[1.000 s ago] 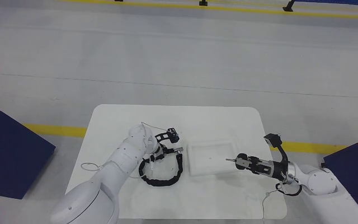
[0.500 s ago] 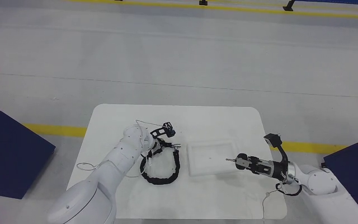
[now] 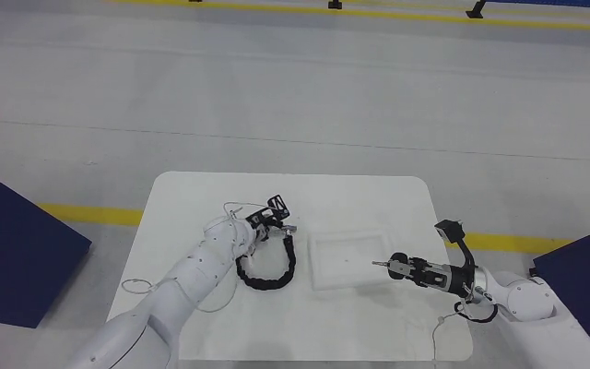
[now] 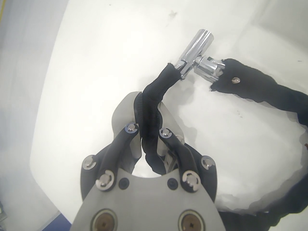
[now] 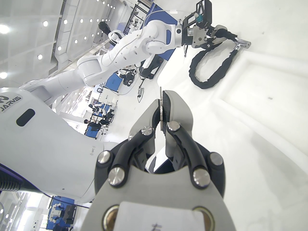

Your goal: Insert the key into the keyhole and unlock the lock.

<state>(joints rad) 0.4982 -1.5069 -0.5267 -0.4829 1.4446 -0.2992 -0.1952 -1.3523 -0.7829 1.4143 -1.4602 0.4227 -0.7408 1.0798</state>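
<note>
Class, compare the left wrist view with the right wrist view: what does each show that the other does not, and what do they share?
Left wrist view: the rivet in the sleeve of the cable lock, beside its chrome cylinder. Right wrist view: the right end effector pinching the key. Shared: the left end effector clamped on the cable lock, the cylinder, part of the white tray, the table.
</note>
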